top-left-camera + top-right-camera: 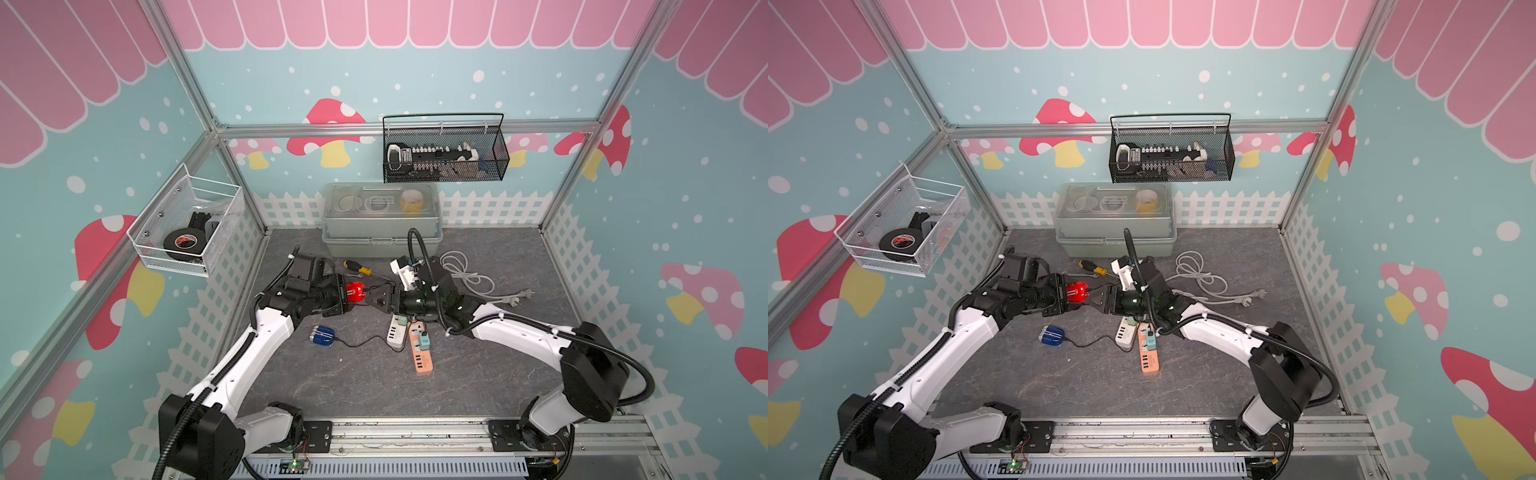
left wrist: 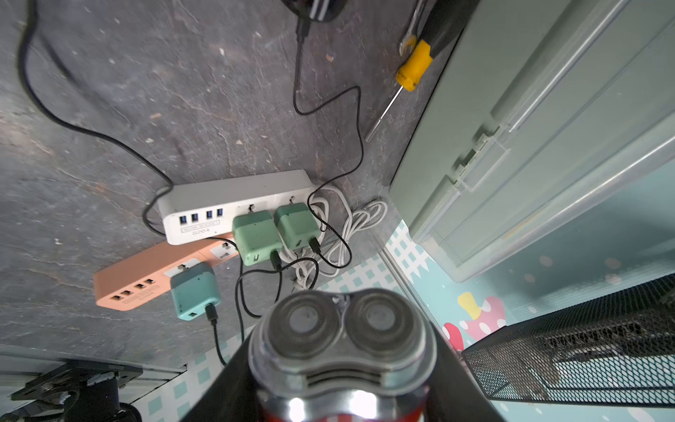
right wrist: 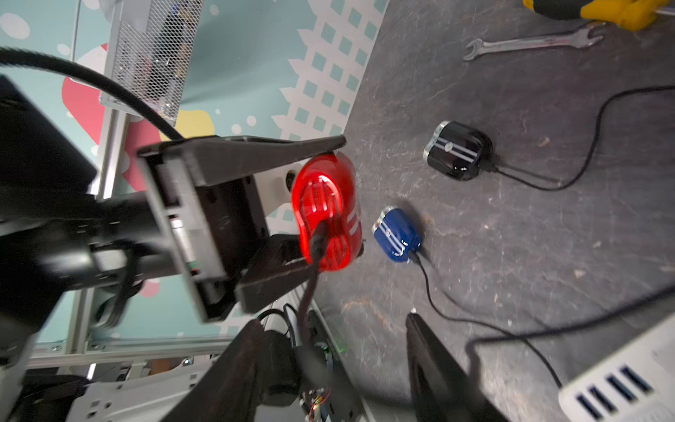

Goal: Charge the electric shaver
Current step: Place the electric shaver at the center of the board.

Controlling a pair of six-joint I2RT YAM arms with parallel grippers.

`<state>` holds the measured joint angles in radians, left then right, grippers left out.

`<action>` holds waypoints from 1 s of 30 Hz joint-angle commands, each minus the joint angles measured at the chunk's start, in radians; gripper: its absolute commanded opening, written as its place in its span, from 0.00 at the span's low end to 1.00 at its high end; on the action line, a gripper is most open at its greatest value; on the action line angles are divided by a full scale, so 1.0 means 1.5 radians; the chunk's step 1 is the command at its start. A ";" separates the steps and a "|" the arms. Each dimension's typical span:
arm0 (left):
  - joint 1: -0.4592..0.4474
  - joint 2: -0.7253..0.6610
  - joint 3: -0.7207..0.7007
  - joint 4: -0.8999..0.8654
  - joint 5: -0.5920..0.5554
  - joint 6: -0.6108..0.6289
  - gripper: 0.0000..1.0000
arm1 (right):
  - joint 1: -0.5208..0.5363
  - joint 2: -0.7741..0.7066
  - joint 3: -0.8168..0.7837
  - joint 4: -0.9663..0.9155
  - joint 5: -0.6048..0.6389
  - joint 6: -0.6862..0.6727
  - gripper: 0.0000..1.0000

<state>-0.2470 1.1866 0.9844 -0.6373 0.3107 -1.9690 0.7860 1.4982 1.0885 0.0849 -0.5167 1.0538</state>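
The red electric shaver (image 1: 355, 291) hangs above the table's middle with my left gripper (image 1: 351, 294) shut on its sides. The left wrist view shows its twin round heads (image 2: 341, 329) between the dark fingers (image 2: 226, 387). In the right wrist view a black charging cable (image 3: 309, 288) is plugged into the shaver's (image 3: 327, 208) end. My right gripper (image 3: 334, 321) faces the shaver from the right, open; the cable runs loosely between its fingers. In both top views the right gripper (image 1: 1099, 296) is just short of the shaver (image 1: 1077, 291).
A white power strip (image 2: 233, 197) and an orange one (image 2: 146, 277) carry green chargers (image 2: 255, 237). A blue shaver (image 1: 322, 336) and a black shaver (image 3: 458, 149) lie plugged in. A screwdriver (image 1: 357, 267), wrench (image 3: 529, 42), grey box (image 1: 380, 220) and white cord (image 1: 465, 274) lie behind.
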 commanded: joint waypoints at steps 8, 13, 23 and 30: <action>0.001 -0.057 -0.139 -0.132 -0.044 0.126 0.00 | -0.079 -0.209 0.067 -0.439 -0.069 -0.140 0.65; -0.033 -0.076 -0.204 -0.156 -0.111 0.161 0.00 | -0.090 -0.218 0.048 -0.421 -0.046 -0.138 0.65; -0.046 0.005 -0.306 -0.096 -0.169 0.203 0.17 | -0.092 -0.204 0.016 -0.404 -0.031 -0.142 0.64; -0.045 0.051 -0.296 -0.093 -0.166 0.252 0.79 | -0.097 -0.208 -0.017 -0.403 0.005 -0.134 0.64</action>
<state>-0.3153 1.2224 0.5671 -0.8143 0.1173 -1.6501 0.6472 1.1889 1.0912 -0.5125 -0.5491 0.8677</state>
